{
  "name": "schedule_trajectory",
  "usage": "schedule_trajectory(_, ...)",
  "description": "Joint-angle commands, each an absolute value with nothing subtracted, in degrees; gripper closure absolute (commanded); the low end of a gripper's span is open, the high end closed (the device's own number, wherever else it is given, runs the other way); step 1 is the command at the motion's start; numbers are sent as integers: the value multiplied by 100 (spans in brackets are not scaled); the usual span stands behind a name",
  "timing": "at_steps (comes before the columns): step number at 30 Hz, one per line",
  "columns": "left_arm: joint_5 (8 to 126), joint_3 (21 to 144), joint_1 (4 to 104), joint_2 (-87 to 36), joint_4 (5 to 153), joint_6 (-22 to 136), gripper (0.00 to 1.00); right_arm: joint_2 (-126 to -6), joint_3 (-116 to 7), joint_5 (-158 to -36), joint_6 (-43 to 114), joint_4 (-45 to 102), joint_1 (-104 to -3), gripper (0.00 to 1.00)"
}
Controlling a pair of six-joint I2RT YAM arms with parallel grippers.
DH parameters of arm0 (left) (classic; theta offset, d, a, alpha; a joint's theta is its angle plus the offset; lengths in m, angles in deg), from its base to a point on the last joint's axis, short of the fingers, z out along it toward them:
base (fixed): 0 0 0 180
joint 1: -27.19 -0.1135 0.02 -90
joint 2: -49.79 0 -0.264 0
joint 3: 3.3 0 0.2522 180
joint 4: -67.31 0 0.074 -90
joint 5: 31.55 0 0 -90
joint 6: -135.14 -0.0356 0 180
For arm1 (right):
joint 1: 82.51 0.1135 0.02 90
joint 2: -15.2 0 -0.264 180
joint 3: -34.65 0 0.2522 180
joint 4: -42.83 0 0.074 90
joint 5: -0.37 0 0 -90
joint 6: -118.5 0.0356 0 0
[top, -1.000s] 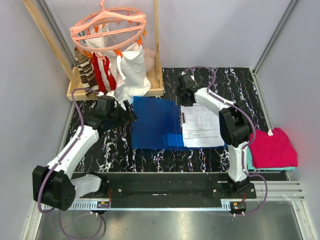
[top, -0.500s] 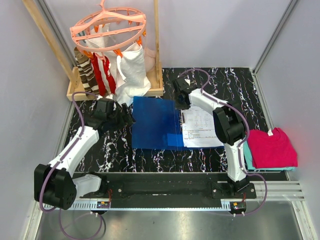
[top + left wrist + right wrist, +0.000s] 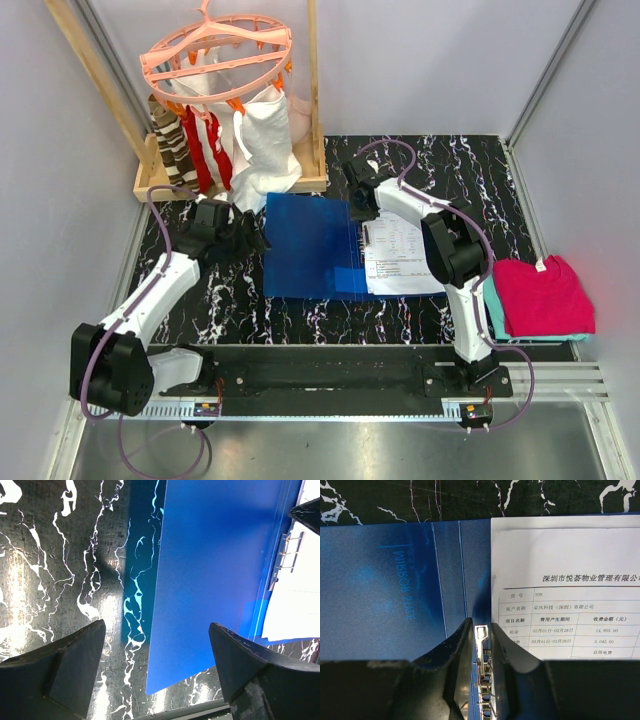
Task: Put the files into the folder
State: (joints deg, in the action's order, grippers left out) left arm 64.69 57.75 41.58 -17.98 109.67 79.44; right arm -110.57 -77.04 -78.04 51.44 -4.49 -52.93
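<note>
The blue folder (image 3: 305, 245) lies open and flat on the black marble table. The files (image 3: 400, 255), white printed sheets, rest on its right half, beside the spine. My right gripper (image 3: 362, 205) is at the folder's far edge, its jaws closing on the metal clip (image 3: 481, 632), with the blue cover (image 3: 385, 605) on one side and the files (image 3: 570, 580) on the other. My left gripper (image 3: 255, 232) hangs wide open over the folder's left edge (image 3: 215, 570), holding nothing. The clip (image 3: 282, 555) and files (image 3: 300, 595) show at the right of the left wrist view.
A wooden rack (image 3: 310, 180) at the back left carries a pink clip hanger (image 3: 215, 50), striped cloths and a white cloth bag (image 3: 265, 140). A folded magenta cloth (image 3: 545, 295) lies on a teal one at the table's right edge.
My right gripper has come down a little onto the folder's spine and its jaws have closed in on the clip. The left gripper has drawn back slightly.
</note>
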Motion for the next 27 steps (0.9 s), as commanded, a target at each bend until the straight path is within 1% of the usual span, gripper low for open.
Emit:
schedule_trajectory(1,6539,5757,4125,-1894,10735,7862,13,-11092,-7983,-7540,5100,-477,-5219,74)
schedule_trajectory(7,6574,5757,4125,-1894,10691,7889,14,-10952,-7983,-7583,5056,-485,-5193,76)
schedule_trajectory(11,6627,5792,4125,-1876,10665,7889,14,-10855,-7957,-7636,5003,-485,-5193,85)
schedule_trajectory(18,6820,5880,4134,-1771,10656,7827,14,-10539,-7781,-7654,5038,-477,-5175,86)
schedule_trajectory(27,7488,5977,4222,-1648,10305,7827,12,-10135,-7517,-7663,5082,-485,-5105,87)
